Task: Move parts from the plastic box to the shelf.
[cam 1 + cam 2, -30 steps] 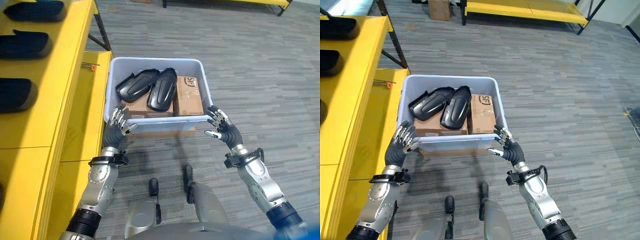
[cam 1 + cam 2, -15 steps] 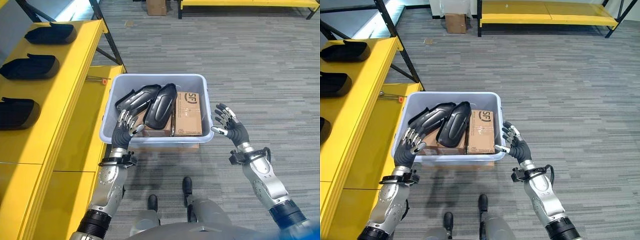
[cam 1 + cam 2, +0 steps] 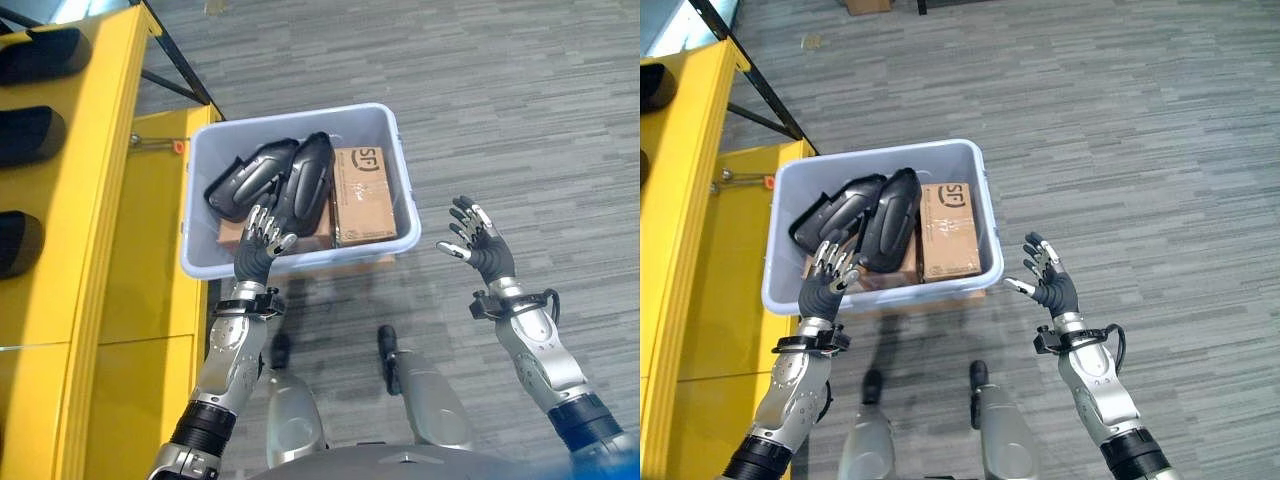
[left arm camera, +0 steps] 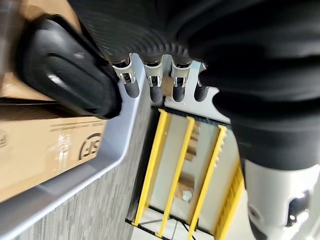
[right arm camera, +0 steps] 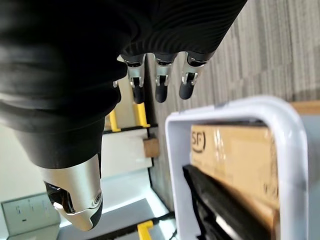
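The left robot hand (image 3: 258,245) is reaching over the plastic box's (image 3: 405,190) near rim, fingers relaxed, empty, just short of the black parts (image 3: 300,182). The right robot hand (image 3: 480,245) has drawn away from the box — now hanging open well beside it — so a grasp is probably coming.

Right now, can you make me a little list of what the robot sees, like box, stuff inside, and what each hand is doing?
box: pale plastic box on a cardboard box beside the yellow shelf
inside the box: two black parts lying on top of cardboard boxes
on the shelf: black parts in a row
left hand: open, at the box's near rim, just short of the black parts
right hand: open, over the floor, apart from the box
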Robot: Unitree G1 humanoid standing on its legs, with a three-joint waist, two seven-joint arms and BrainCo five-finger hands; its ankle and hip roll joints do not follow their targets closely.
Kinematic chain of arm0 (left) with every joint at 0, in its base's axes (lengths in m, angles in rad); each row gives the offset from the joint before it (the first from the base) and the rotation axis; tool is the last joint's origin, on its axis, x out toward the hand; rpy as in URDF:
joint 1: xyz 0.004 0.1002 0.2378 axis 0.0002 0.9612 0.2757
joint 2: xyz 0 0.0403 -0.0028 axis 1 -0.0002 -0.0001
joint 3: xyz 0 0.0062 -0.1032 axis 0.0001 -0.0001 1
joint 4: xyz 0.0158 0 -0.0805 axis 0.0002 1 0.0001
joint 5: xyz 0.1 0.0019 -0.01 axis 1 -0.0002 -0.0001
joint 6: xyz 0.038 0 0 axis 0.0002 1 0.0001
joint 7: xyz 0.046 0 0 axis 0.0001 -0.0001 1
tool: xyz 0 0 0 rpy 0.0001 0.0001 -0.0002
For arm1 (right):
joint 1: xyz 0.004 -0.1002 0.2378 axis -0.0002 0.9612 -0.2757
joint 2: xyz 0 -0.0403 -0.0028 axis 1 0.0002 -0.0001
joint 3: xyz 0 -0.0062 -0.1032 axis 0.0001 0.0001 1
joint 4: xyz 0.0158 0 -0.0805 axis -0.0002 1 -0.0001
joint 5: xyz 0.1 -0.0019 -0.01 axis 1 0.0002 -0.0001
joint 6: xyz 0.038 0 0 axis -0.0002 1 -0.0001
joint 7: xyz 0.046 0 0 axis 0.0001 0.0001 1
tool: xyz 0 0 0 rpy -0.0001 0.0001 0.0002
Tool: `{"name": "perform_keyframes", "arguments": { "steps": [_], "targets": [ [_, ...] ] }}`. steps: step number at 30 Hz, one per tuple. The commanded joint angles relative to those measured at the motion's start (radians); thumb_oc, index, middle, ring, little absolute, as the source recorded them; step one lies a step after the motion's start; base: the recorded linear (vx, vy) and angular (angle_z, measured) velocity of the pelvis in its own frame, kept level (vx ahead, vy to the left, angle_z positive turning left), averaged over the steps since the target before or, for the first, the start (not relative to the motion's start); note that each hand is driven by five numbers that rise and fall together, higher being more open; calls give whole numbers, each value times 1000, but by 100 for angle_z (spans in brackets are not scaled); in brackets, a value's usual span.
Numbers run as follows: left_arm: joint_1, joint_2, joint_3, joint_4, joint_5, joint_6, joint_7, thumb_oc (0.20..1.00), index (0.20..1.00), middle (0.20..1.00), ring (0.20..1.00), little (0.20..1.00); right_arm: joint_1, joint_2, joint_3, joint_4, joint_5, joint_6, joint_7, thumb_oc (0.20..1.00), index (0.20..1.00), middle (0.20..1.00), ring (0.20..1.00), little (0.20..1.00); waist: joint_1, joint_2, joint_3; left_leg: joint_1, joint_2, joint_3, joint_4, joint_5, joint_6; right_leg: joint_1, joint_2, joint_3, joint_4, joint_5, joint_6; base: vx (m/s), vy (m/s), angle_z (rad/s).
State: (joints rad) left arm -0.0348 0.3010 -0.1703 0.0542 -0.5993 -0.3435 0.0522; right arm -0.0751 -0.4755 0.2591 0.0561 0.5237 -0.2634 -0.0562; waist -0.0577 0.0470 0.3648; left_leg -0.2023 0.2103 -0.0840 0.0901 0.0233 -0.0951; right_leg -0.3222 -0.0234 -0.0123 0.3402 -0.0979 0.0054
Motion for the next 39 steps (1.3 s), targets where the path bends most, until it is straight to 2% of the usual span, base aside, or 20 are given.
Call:
{"name": "perform_keyframes", "arguments": {
  "steps": [1, 2, 6, 7, 13, 16, 21, 26, 33, 39],
  "targets": [
    [80, 70, 40, -93, 26, -69, 20, 1000, 1000, 1000, 1000, 1000, -17, 40, 15, -39, -22, -51, 5, 1000, 1000, 1000, 1000, 1000, 44, -70, -67, 4, -39, 19, 41, -35, 22, 153, -188, 84, -168, 58, 152, -19, 346, -7],
    [77, 76, 45, -93, 29, -70, 22, 1000, 1000, 1000, 1000, 1000, -30, 47, 22, -29, -16, -45, 7, 1000, 1000, 1000, 1000, 1000, 50, -79, -68, -13, -62, 37, 56, -54, 27, 156, -223, 76, -207, 86, 169, -14, 164, -5],
    [69, 93, 51, -93, 46, -73, 31, 1000, 1000, 1000, 1000, 1000, -57, 58, 27, -13, 30, -42, 16, 1000, 1000, 1000, 1000, 1000, 58, -96, -70, -50, -89, 47, 83, -72, 36, 147, -257, 68, -249, 124, 184, -27, 175, 5],
    [62, 98, 57, -94, 53, -74, 41, 1000, 1000, 1000, 1000, 1000, -87, 59, 32, -1, 30, -40, 9, 1000, 1000, 1000, 1000, 1000, 64, -109, -69, -67, -97, 49, 86, -76, 42, 144, -272, 63, -271, 145, 188, -7, 86, 3],
    [14, 106, 42, -111, 77, -79, 80, 1000, 1000, 1000, 1000, 1000, -230, 79, 63, 44, 38, -44, -41, 1000, 1000, 1000, 1000, 1000, 88, -139, -55, -124, -112, 33, 77, -61, 47, 127, -287, 27, -321, 194, 193, -11, 29, 5],
    [3, 112, 15, -142, 75, -69, 91, 1000, 1000, 1000, 1000, 1000, -333, 127, 82, 112, 123, -55, -79, 1000, 1000, 1000, 1000, 1000, 116, -145, -36, -147, -109, 22, 65, -47, 46, 116, -282, 5, -338, 206, 195, -12, -42, 14],
    [-17, 122, -37, -166, 56, -50, 95, 1000, 1000, 1000, 1000, 1000, -494, 183, 77, 265, 256, -72, -144, 1000, 1000, 1000, 1000, 1000, 154, -136, 3, -166, -102, 13, 56, -37, 43, 100, -275, -12, -342, 218, 196, -10, -29, 7],
    [-33, 112, -87, -146, 34, -32, 112, 1000, 1000, 1000, 1000, 1000, -563, 229, -21, 412, 380, -112, -215, 1000, 1000, 1000, 1000, 1000, 166, -105, 36, -188, -111, 9, 45, -28, 44, 79, -277, -19, -350, 228, 197, 1, -1, 3],
    [-54, 108, -113, -138, 32, -34, 127, 1000, 1000, 1000, 1000, 1000, -571, 260, -50, 477, 395, -130, -239, 1000, 1000, 1000, 1000, 1000, 160, -83, 52, -194, -112, 11, 41, -26, 44, 69, -277, -20, -355, 227, 194, 0, 1, 0],
    [-50, 108, -118, -129, 46, -31, 145, 1000, 1000, 1000, 1000, 1000, -477, 289, -38, 404, 360, -138, -243, 1000, 1000, 1000, 1000, 1000, 141, -80, 58, -196, -116, 15, 45, -32, 45, 66, -282, -18, -355, 225, 193, 0, 0, 0]
  ]
}}
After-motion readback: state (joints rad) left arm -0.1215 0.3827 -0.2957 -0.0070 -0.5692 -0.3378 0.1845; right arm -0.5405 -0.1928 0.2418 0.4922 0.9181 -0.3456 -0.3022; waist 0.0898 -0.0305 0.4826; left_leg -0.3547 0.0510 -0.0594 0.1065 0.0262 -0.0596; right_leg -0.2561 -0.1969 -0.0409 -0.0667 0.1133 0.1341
